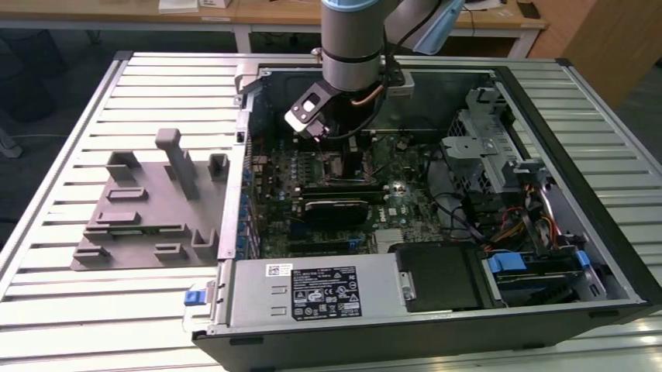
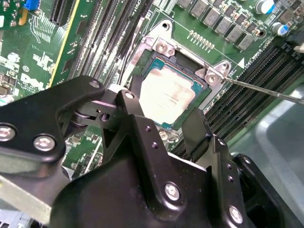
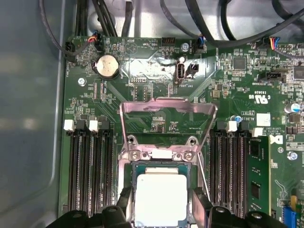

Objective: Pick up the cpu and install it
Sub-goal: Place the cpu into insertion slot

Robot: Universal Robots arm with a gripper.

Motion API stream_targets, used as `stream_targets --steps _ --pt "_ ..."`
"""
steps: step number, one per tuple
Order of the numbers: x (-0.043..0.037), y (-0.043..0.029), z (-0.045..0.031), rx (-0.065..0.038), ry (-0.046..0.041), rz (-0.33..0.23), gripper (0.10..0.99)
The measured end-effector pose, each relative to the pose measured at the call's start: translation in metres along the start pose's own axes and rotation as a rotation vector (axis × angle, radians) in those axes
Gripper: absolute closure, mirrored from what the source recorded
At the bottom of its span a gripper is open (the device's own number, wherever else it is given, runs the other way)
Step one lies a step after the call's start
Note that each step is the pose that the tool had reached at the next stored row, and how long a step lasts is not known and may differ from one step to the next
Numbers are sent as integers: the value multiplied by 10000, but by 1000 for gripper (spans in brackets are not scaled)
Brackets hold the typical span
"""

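The cpu (image 3: 160, 198), a small square chip with a pale silver top, lies in the motherboard socket (image 3: 161, 154) with the socket's metal load plate (image 3: 166, 111) flipped up behind it. In the second wrist view the cpu (image 2: 166, 95) sits flat inside the socket frame. My gripper (image 3: 161, 211) straddles it, with one black finger (image 3: 124, 205) on each side, open and not closed on the chip. From the exterior view my gripper (image 1: 345, 159) reaches down into the open computer case over the motherboard (image 1: 404, 205).
Memory slots (image 3: 90, 171) flank the socket on both sides, and one green memory stick (image 3: 256, 175) is fitted. A thin socket lever (image 2: 266, 89) sticks out beside the socket. Outside the case (image 1: 579, 139), a grey plastic holder (image 1: 155, 209) lies on the slatted table (image 1: 62, 294). The power supply (image 1: 310, 291) fills the case front.
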State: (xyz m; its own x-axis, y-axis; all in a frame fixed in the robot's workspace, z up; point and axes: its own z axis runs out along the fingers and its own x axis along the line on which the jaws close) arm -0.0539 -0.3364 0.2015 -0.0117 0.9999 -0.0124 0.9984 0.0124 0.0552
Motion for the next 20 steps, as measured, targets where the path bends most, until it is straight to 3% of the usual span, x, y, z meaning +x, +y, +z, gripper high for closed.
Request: stream_targets --steps 7,8,9,12,13,15,16,18,20 --pt "0 0 -2 0 -1 0 486" --pt "0 0 -3 0 -1 -1 553" --pt "0 0 -3 1 -1 -1 553" --pt "0 0 -3 0 -1 0 729" --pt "0 0 -4 1 -1 -1 729" --pt "0 0 -4 1 -1 0 847" --pt "0 0 -5 1 -1 0 847" --pt "0 0 -5 1 -1 -1 965" --pt "0 0 -6 1 -1 0 980"
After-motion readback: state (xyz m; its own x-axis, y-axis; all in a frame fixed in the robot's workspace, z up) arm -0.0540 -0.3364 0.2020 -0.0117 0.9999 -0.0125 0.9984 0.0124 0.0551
